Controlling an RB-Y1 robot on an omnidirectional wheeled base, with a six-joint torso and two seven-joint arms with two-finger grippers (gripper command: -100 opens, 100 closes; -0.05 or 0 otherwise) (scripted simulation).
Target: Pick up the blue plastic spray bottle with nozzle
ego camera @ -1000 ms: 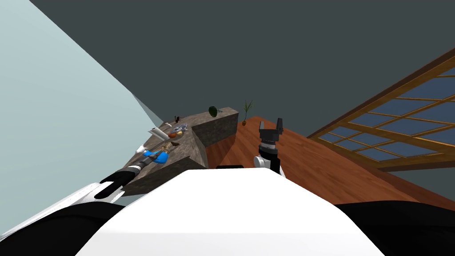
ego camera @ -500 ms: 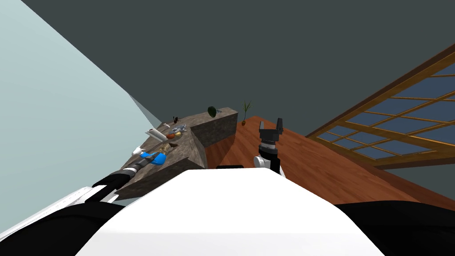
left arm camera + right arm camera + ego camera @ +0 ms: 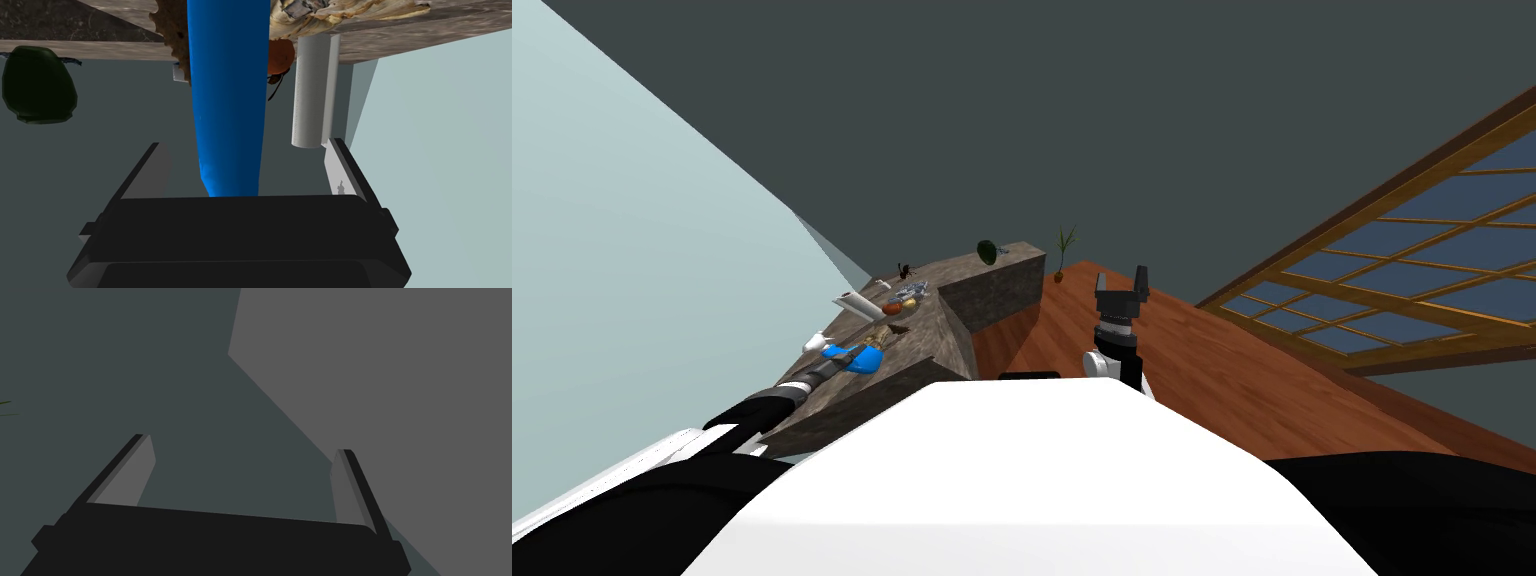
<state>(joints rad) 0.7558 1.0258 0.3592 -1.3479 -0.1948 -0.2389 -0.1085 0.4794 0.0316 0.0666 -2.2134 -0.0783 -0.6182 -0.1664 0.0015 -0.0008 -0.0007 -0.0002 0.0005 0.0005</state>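
The blue spray bottle [image 3: 857,359] stands on the stone-patterned counter [image 3: 982,290] at my left, its white nozzle [image 3: 814,343] at the top. My left gripper [image 3: 840,364] reaches onto the counter at the bottle. In the left wrist view the bottle's blue body [image 3: 227,100] runs between the fingers of my left gripper [image 3: 245,147], which stand open with gaps on both sides. My right gripper [image 3: 1124,288] is raised over the wooden floor, open and holding nothing [image 3: 242,455].
A white roll [image 3: 312,90] and an orange round thing [image 3: 281,55] lie just beyond the bottle among several small items. A dark green object [image 3: 989,252] sits at the counter's far end. A small plant [image 3: 1065,250] stands on the floor. A wooden window frame [image 3: 1392,270] is at right.
The whole head view has shifted a little, so I have moved. My left arm and the bottle sit slightly further left and nearer to me on the counter.
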